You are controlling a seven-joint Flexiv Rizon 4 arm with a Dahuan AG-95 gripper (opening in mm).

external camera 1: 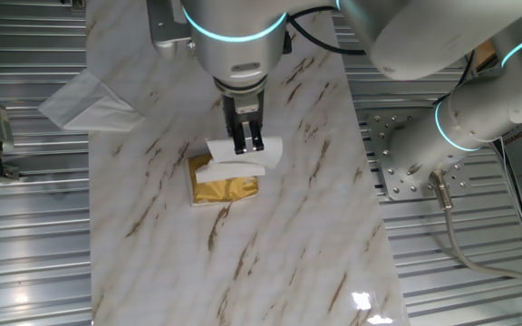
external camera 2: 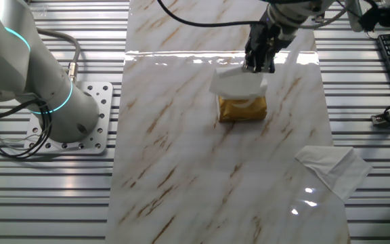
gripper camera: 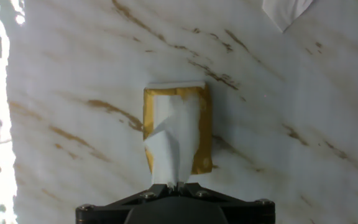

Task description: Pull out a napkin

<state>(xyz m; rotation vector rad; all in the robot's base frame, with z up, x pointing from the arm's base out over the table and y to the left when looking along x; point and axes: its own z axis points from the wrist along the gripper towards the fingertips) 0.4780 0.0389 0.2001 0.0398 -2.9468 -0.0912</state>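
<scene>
The gold foil packet [external camera 1: 226, 186] lies on the marble tabletop [external camera 1: 270, 254]; it also shows in the other fixed view [external camera 2: 242, 108] and the hand view [gripper camera: 202, 140]. The white napkin [external camera 1: 243, 156] rises out of the packet's top; it also shows in the other fixed view [external camera 2: 234, 83] and the hand view [gripper camera: 174, 143]. My gripper [external camera 1: 247, 143] is directly above the packet, shut on the napkin's upper end. In the hand view the napkin runs up into the closed jaws of the gripper [gripper camera: 179, 185]. The gripper also shows in the other fixed view [external camera 2: 259, 66].
A larger spread-out white tissue with a triangular flap [external camera 1: 84, 101] lies at the table's edge, also in the other fixed view [external camera 2: 334, 169] and the hand view's corner [gripper camera: 284, 11]. Ribbed metal surface [external camera 1: 25, 226] flanks the marble. The arm's base plate [external camera 2: 73, 125] stands beside the table.
</scene>
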